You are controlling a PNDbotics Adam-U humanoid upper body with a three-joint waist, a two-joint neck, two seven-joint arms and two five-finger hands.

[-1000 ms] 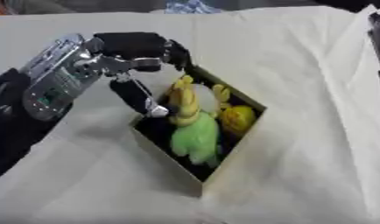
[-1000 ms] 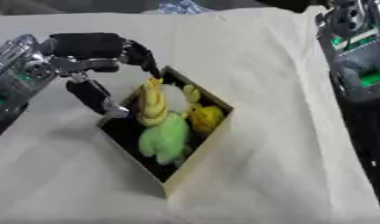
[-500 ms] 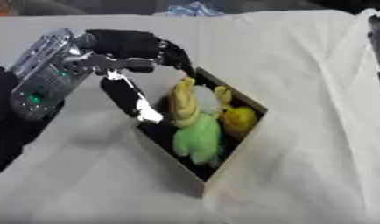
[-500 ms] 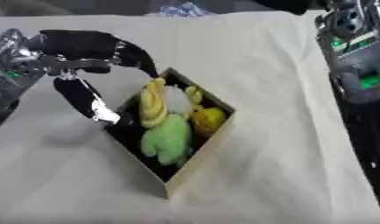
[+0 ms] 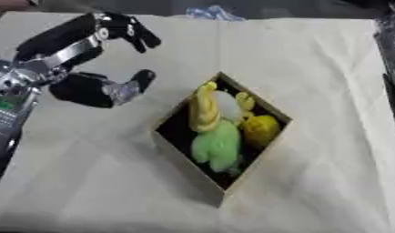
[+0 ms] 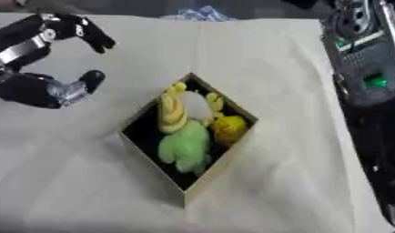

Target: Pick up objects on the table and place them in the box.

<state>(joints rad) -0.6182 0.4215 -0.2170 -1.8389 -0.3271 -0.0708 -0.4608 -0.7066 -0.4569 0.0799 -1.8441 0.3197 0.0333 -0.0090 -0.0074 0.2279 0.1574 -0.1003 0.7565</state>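
The left hand [image 5: 89, 86] hangs over the cloth up on the left, well clear of the box [image 5: 193, 164], fingers spread and relaxed, thumb apart from them, nothing in it. The right hand's fingers show in neither view; only the back of the hand and the forearm [image 6: 364, 59] show at the right edge.

Inside the box sit the goods: a green plush [image 5: 215, 148] low in the middle, a yellow banana-shaped toy [image 5: 205, 109] lying along its upper left, a round yellow toy [image 5: 260, 128] to the right, and something white [image 5: 226, 103] tucked between them. They touch one another and fill most of the box. Across the tablecloth [image 5: 312, 68] I spot no loose object left to collect, only something bluish [image 5: 202, 12] at the far edge, too blurred to name.

On handling, my read is that these are soft stuffed pieces: light, squashy, not fragile, not slippery against fingers. A plush gives under the fingers, so a wrap around the thick middle looks best, rather than pinching a limb that would just stretch. The box looks like thin card, light enough to slide if nudged.
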